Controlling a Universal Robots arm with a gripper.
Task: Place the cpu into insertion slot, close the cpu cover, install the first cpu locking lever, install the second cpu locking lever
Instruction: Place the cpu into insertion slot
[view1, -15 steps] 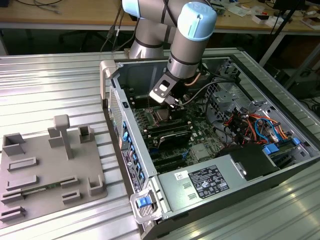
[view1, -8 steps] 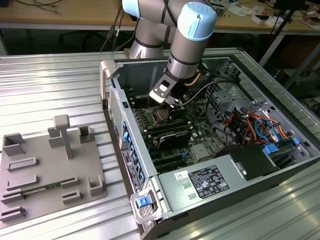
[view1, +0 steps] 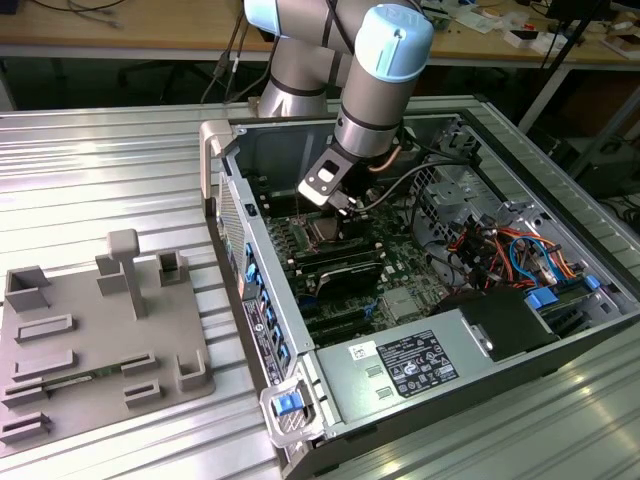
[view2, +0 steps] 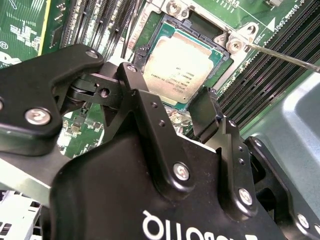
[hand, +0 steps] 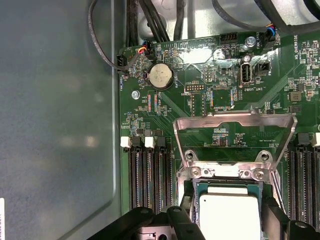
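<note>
**Chip seated, cover up, pincer released**

In the exterior view the arm reaches down into the open computer case (view1: 560, 330), with the gripper (view1: 335, 207) low over the green board near the case's far wall; a grey power supply box (view1: 410, 365) lies at the near end of the case, and a grey fixture tray (view1: 100, 340) sits on the table at the exterior view's left, well apart from the case

In both wrist views the cpu (view2: 175, 67) (hand: 230, 217) lies flat inside the insertion slot (view2: 197, 22), silver-grey top upward; the gripper (view2: 167, 87) (hand: 226, 215) hovers just above it, released, its black fingers (view2: 204, 107) spread wider than the chip and grasping nothing, one on either side of the socket

In the first wrist view the cpu cover (hand: 232, 120) stands open, swung back on its hinge at the socket's edge, the board visible through its centre window; black memory slots (hand: 150, 175) run beside the socket and a coin battery (hand: 161, 76) sits further along the board

In the second wrist view a thin locking lever (view2: 280, 55) angles away from a corner of the socket, not latched down
</note>
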